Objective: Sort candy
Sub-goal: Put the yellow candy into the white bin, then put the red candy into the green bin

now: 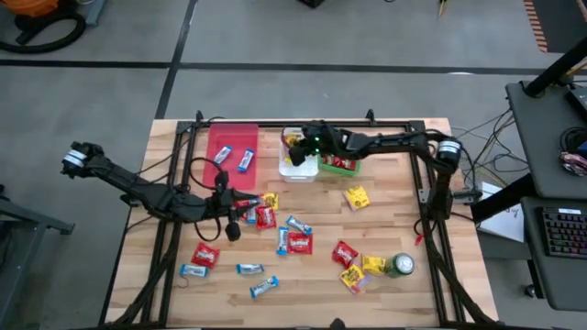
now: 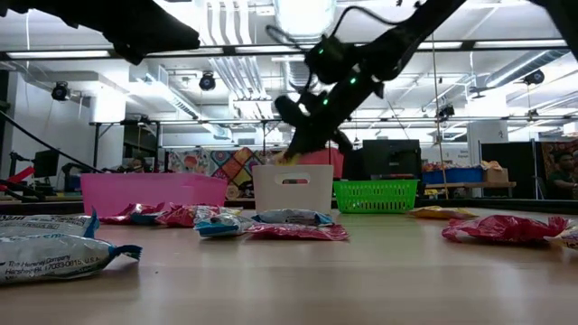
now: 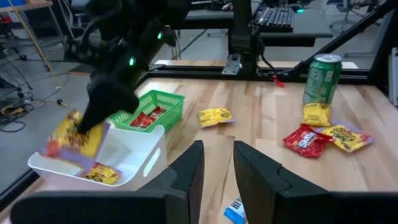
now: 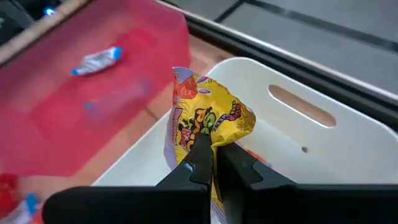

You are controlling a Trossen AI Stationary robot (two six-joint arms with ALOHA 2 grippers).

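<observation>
Nearest the low camera, a blue-and-silver bar (image 2: 54, 255) is lying on the wooden table (image 1: 394, 225), one of many sweets you are still having to sort.

Right gripper (image 4: 213, 151): its fingers are pinching shut on a yellow packet (image 4: 208, 121), which is hanging over the open white bin (image 4: 323, 134) at the far middle of the table. Another yellow packet (image 3: 101, 173) is already lying inside that bin.

Left gripper (image 3: 217, 167): its fingers are standing a little apart with nothing between them, hovering over the loose sweets near the table's left centre.

Bins along the far edge: the pink bin (image 1: 232, 151) on the left is holding two blue-and-silver bars (image 1: 247, 161); the green basket (image 3: 163, 103) to the right of the white bin is holding red packets (image 3: 144, 119).

Remaining work, as you are seeing it from above: red packets (image 1: 300, 243), blue-and-silver bars (image 1: 264, 287) and yellow packets (image 1: 357, 197) are lying scattered across the near half of the table, with a green drink can (image 1: 401, 266) standing at the near right beside a few of them. By this count you are well short of halfway: only a handful are binned, and roughly a dozen and a half are waiting.
</observation>
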